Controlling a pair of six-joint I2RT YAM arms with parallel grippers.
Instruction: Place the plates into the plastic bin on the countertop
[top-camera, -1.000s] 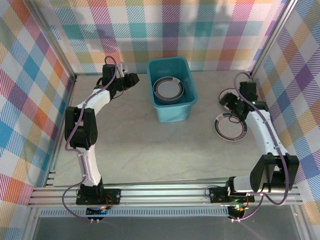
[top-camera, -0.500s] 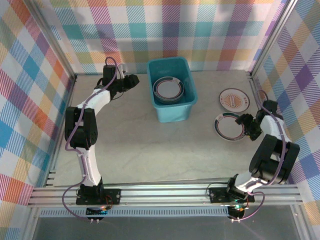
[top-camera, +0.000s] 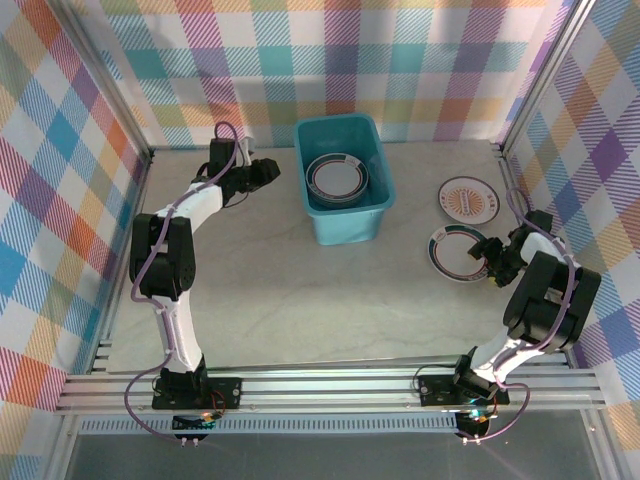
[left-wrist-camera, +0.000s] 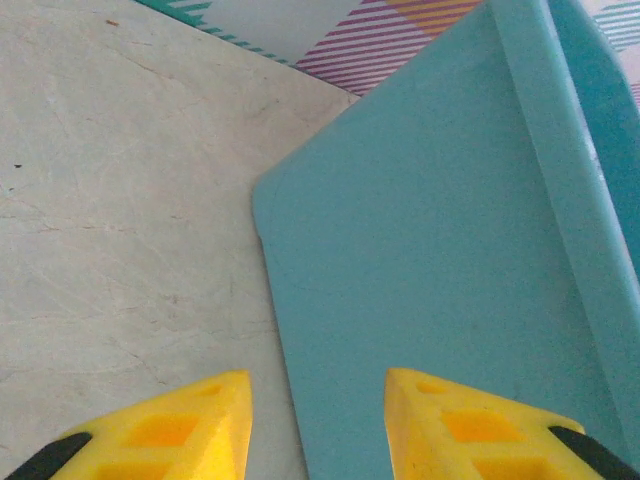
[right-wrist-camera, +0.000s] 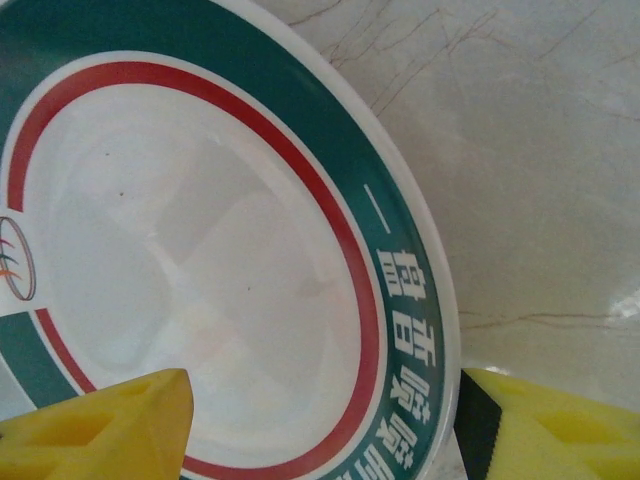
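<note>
The teal plastic bin (top-camera: 352, 222) stands at the back middle of the countertop (top-camera: 280, 280), with plates (top-camera: 337, 178) stacked inside it. A teal-and-red-rimmed plate (top-camera: 455, 254) lies flat at the right, and an orange sunburst plate (top-camera: 468, 198) lies behind it. My right gripper (top-camera: 490, 260) is at that plate's right edge. In the right wrist view the right gripper (right-wrist-camera: 325, 430) is open astride the plate (right-wrist-camera: 200, 250) rim, one finger over the well and one outside. My left gripper (top-camera: 266, 171) is open and empty, just left of the bin (left-wrist-camera: 430, 250).
Plaid walls and aluminium rails close in the countertop on three sides. The right wall runs close behind my right arm (top-camera: 545, 300). Bare counter lies between the bin and the arm bases.
My right arm swung from the back right, above the sunburst plate, down to the teal-rimmed plate's right edge, and its jaws narrowed. My left gripper edged slightly toward the bin.
</note>
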